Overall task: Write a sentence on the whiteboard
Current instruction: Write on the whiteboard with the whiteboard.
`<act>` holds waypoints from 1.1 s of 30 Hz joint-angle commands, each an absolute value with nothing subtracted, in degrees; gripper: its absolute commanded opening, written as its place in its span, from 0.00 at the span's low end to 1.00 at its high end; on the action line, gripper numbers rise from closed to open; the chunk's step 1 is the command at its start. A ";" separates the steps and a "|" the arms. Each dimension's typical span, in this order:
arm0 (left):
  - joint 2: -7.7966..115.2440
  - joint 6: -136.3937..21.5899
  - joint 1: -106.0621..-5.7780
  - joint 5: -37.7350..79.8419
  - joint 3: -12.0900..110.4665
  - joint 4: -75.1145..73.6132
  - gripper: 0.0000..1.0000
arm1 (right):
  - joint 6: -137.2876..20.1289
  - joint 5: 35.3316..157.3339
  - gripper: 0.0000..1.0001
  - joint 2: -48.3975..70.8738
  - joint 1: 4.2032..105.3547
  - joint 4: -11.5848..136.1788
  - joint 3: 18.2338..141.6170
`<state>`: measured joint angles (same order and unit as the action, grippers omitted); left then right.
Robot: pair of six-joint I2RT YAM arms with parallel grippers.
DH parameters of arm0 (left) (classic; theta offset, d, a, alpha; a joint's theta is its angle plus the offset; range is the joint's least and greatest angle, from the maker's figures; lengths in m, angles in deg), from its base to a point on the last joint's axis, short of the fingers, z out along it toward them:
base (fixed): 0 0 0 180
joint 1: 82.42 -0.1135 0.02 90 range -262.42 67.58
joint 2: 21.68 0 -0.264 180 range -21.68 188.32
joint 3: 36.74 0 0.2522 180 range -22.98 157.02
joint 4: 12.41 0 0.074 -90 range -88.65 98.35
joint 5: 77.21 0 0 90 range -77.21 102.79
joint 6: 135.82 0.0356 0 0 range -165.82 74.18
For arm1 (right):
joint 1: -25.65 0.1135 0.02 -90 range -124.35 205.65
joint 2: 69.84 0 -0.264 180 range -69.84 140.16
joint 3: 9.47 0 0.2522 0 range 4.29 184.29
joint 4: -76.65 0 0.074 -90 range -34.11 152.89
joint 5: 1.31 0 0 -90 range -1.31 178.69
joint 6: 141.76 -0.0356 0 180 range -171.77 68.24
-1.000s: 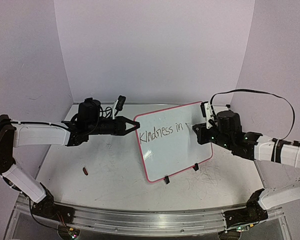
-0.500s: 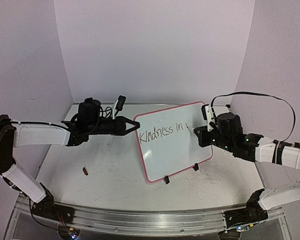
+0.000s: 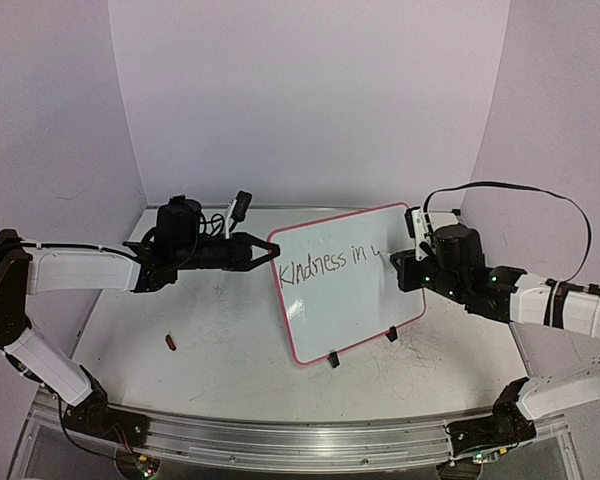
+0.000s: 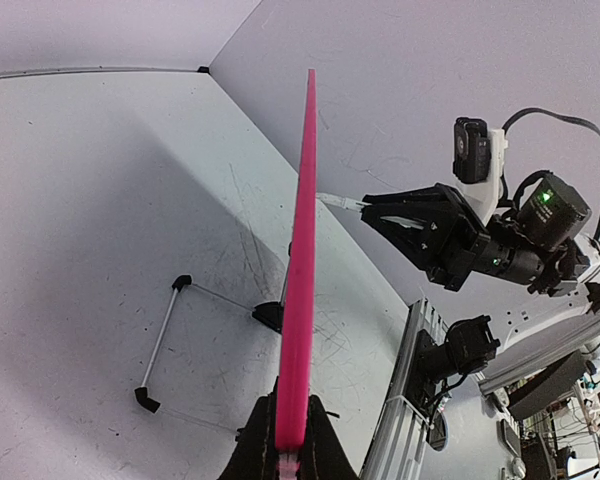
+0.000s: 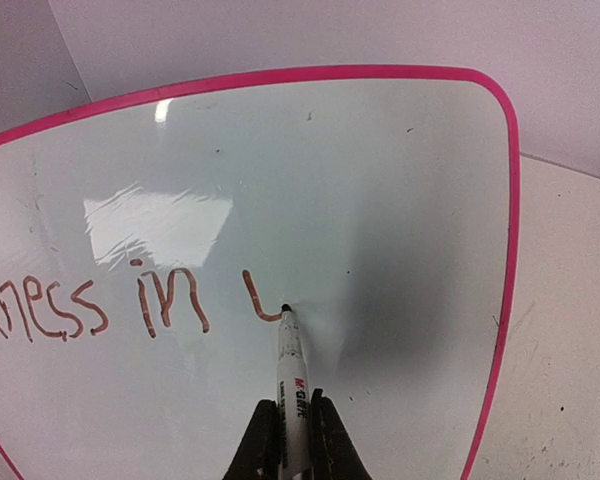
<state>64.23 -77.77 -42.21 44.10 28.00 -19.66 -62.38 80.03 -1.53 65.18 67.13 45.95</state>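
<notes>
The whiteboard (image 3: pixel 355 285), white with a pink rim, stands tilted on two black clip feet mid-table. My left gripper (image 3: pixel 270 252) is shut on its upper left rim; the left wrist view shows the rim (image 4: pixel 300 290) edge-on between the jaws. The sentence (image 3: pixel 325 264) reads "Kindness in" plus a fresh L-shaped stroke (image 5: pixel 260 300). My right gripper (image 3: pixel 400 262) is shut on a white marker (image 5: pixel 292 385) whose black tip touches the board at the end of that stroke. The board fills the right wrist view (image 5: pixel 380 200).
A small dark red object (image 3: pixel 170 343) lies on the scuffed table (image 3: pixel 230 340) at front left. A wire stand (image 4: pixel 165 335) with black feet shows behind the board. The aluminium rail (image 3: pixel 280 440) runs along the near edge. Purple walls surround the table.
The right gripper has drawn a new stroke after "in": first a short vertical mark, now curving right at the bottom. The left arm and the board have not moved.
</notes>
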 commanded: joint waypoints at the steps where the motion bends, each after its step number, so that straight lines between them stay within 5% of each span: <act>1: 63.90 -78.98 -41.48 44.97 29.20 -19.57 0.00 | -62.39 78.49 0.00 -0.14 65.24 70.43 48.88; 33: 63.76 -79.02 -41.21 44.43 28.77 -19.56 0.00 | -64.02 79.99 0.00 -1.67 65.29 68.30 45.00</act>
<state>64.23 -78.59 -41.91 44.06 28.00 -19.71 -63.07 79.25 -0.37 65.18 69.24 46.22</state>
